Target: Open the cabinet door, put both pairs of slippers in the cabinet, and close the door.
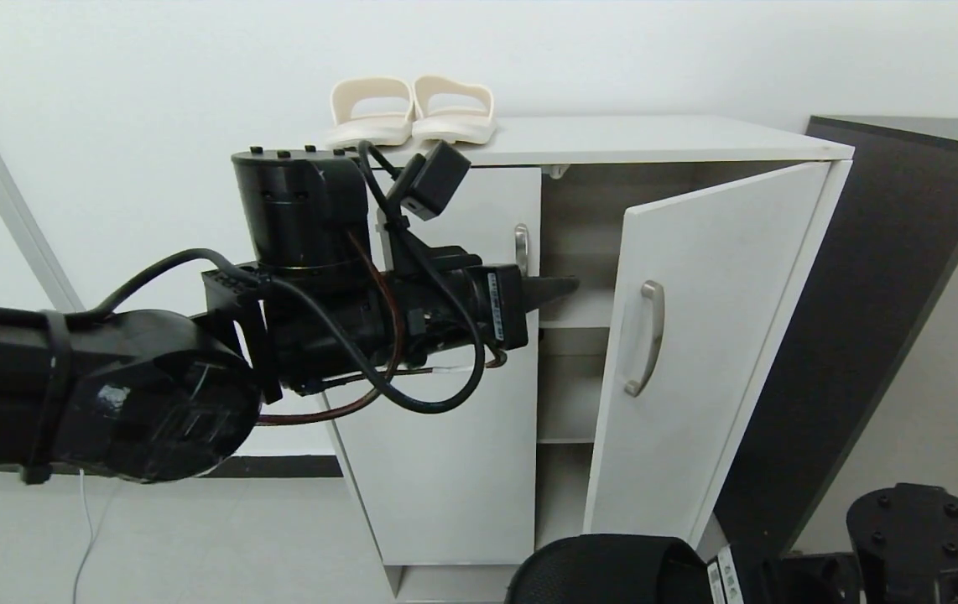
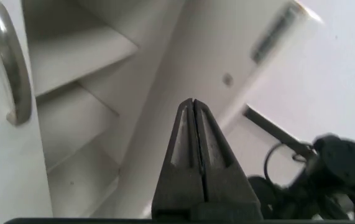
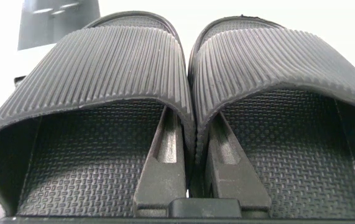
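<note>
The white cabinet (image 1: pixel 663 138) stands ahead with its right door (image 1: pixel 697 352) swung partly open and its left door (image 1: pixel 462 470) closed. A cream pair of slippers (image 1: pixel 412 109) rests on top, at the left. My left gripper (image 1: pixel 567 287) is shut and empty, with its tip at the gap between the doors, just below the left door's handle (image 1: pixel 521 249). In the left wrist view its fingers (image 2: pixel 183 143) are pressed together before the shelves (image 2: pixel 78 56). My right gripper (image 3: pixel 193 124) is shut on the touching inner walls of a black pair of slippers (image 3: pixel 252 68), low in front of the cabinet (image 1: pixel 605 566).
A dark grey panel (image 1: pixel 856 335) leans right of the cabinet, behind the open door. Bare shelves (image 1: pixel 571 319) show inside the opening. The open door's handle (image 1: pixel 647 340) faces me. A white wall stands behind, and grey floor lies to the left.
</note>
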